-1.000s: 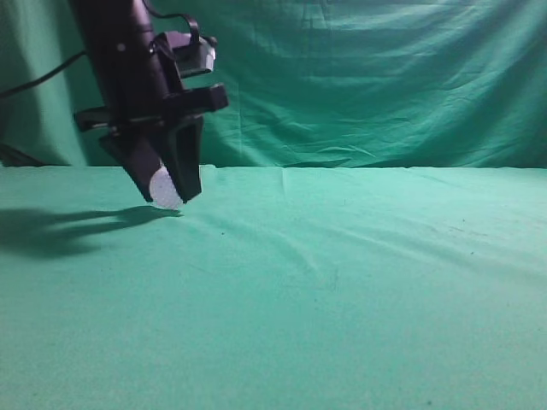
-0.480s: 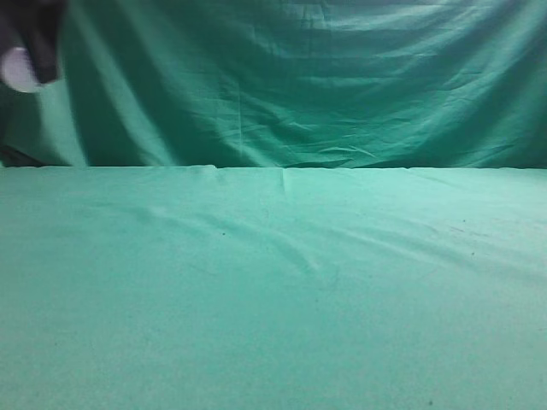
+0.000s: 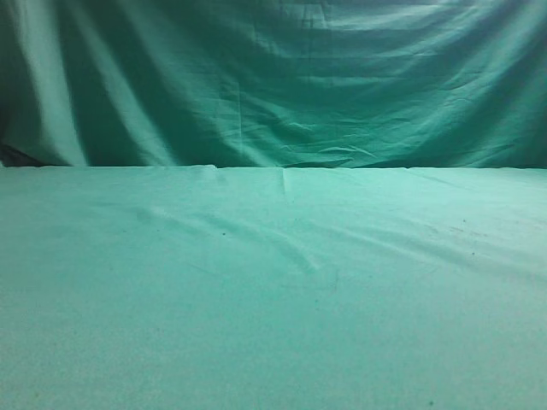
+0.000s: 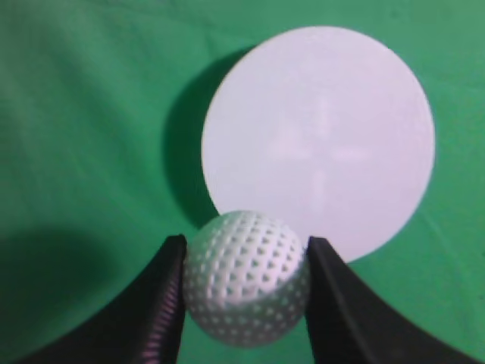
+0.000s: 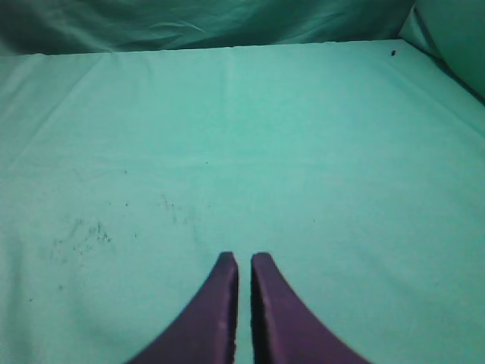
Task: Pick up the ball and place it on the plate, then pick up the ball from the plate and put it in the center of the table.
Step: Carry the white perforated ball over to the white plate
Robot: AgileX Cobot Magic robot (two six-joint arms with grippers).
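I see the table [image 3: 273,290] filling the lower half of the exterior view, covered in green cloth with soft wrinkles running across the middle. In the left wrist view a round white plate [image 4: 333,129] lies flat on the cloth in the upper right of the frame, casting a shadow to its left.

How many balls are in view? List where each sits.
1. The ball is clamped in the left tool, above the near edge of the white plate. Others could lie outside these views.
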